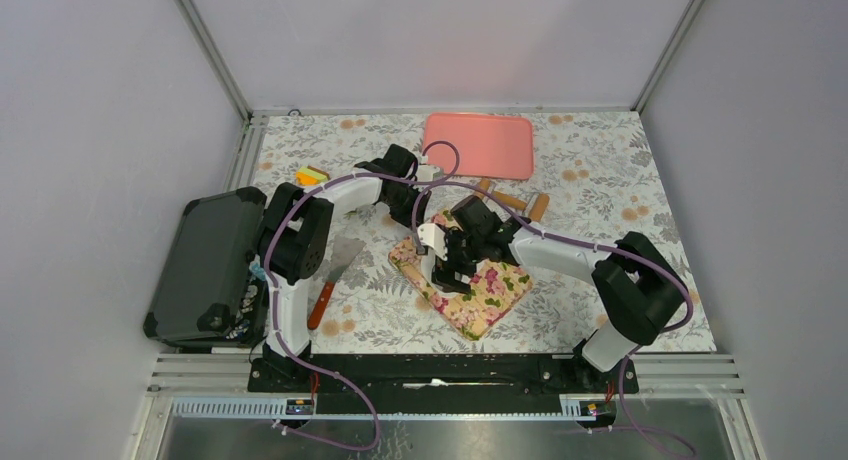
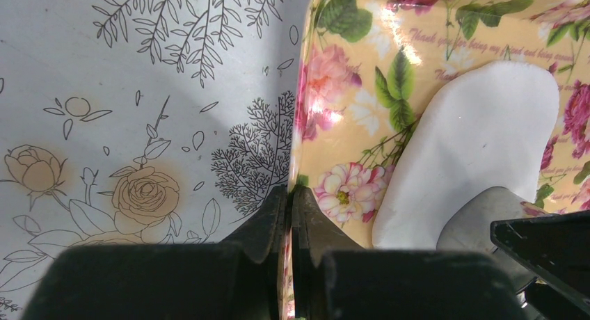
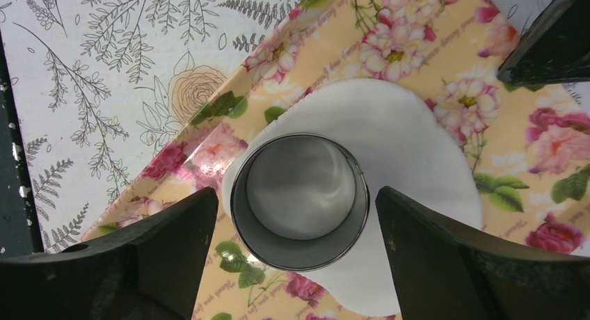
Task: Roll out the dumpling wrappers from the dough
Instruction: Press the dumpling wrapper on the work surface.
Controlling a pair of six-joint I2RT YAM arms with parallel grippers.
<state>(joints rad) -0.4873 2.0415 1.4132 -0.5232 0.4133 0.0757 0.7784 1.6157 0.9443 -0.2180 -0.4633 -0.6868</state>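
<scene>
Right hand (image 3: 296, 195), spread wide, straddles the metal ring (image 3: 299, 261) on the dough (image 3: 424, 160); left hand (image 2: 290, 198) pinches the edge of the tray (image 2: 348, 125).

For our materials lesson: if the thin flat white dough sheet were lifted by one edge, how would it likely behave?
Probably floppy: the thin flat white dough sheet lies flush on the flowered board. Likely tears easily; the shiny metal ring seems pressed into it.
</scene>
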